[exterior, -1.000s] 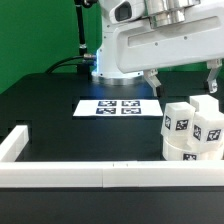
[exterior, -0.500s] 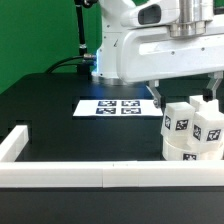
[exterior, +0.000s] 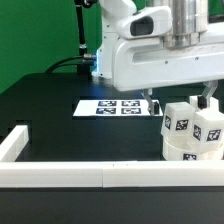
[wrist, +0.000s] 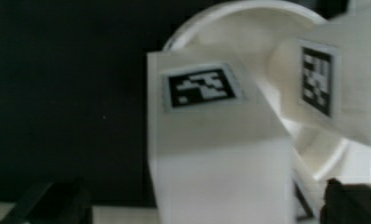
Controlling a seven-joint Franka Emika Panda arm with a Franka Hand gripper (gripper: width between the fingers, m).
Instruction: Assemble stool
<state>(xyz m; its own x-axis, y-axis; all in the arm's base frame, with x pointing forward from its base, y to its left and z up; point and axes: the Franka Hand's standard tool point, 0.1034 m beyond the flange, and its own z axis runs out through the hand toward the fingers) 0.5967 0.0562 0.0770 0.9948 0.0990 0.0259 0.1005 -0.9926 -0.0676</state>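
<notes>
In the exterior view the stool parts are bunched at the right edge of the frame, a little below centre, on the black worktop (exterior: 40, 100): the round seat (exterior: 192, 153) lies low, and white blocky legs (exterior: 178, 122) with black-and-white square tags stand on or against it; how many legs there are is hard to count from here. The end effector (exterior: 181, 98) hangs from the white arm (exterior: 160, 55) in the upper right, directly above the legs. Its two dark fingers (exterior: 153, 103) are spread apart, one on each side of the left leg's top, gripping nothing.

The marker board (exterior: 112, 107) lies flat at mid-frame, just left of the stool parts. A white border rail (exterior: 90, 177) runs across the lower frame, turning up at the lower left.

The wrist view shows a tagged leg (wrist: 214, 120) close up, centred between the dark fingertips (wrist: 54, 200), with the curved seat (wrist: 253, 25) behind it.
</notes>
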